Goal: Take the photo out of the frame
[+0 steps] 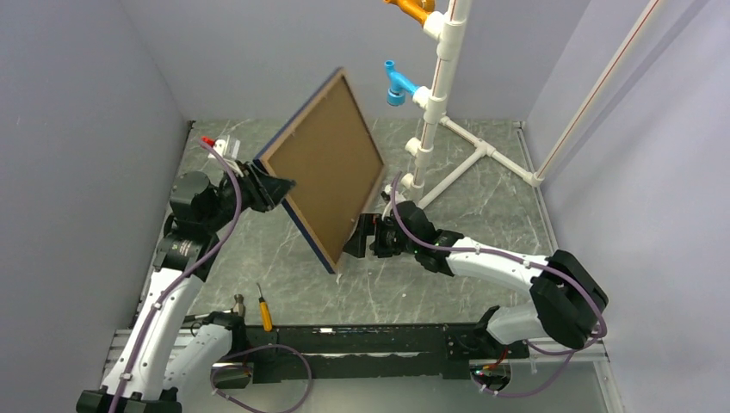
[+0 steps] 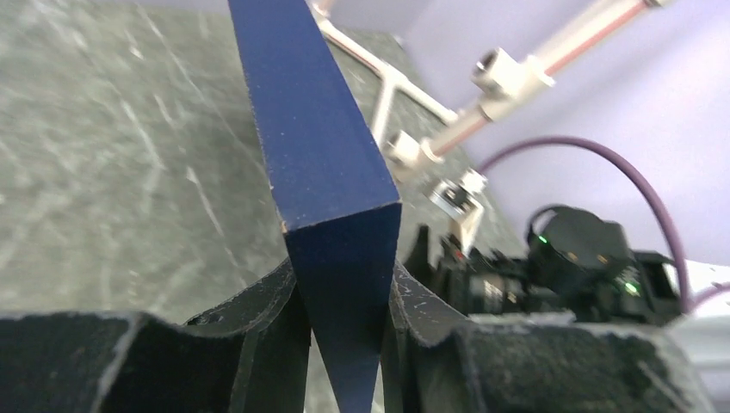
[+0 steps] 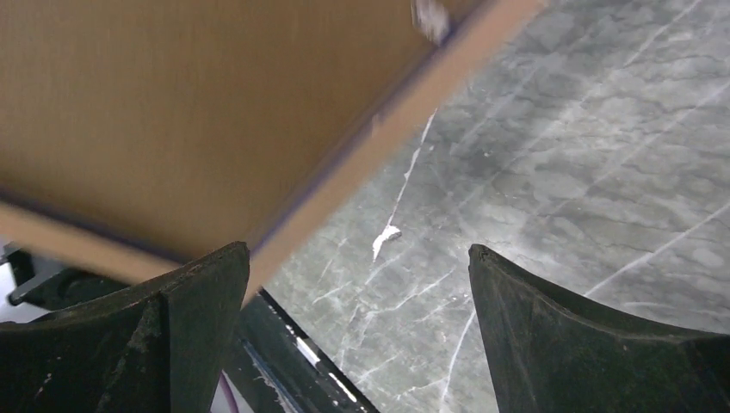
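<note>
The big blue frame (image 1: pixel 331 163) hangs tilted over the table (image 1: pixel 482 224), brown back showing and the photo likely inside but hidden, with the left gripper (image 1: pixel 280 186) pinching its edge tight and the right gripper (image 1: pixel 358 237) wide apart and empty near its low corner, so it probably must push the back out next.

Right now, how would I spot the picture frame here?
Look above the grey marbled table, left of the white pipe stand. The frame is the big flat board held tilted by the left gripper. Nothing else there is brown-backed with a navy edge.
</note>
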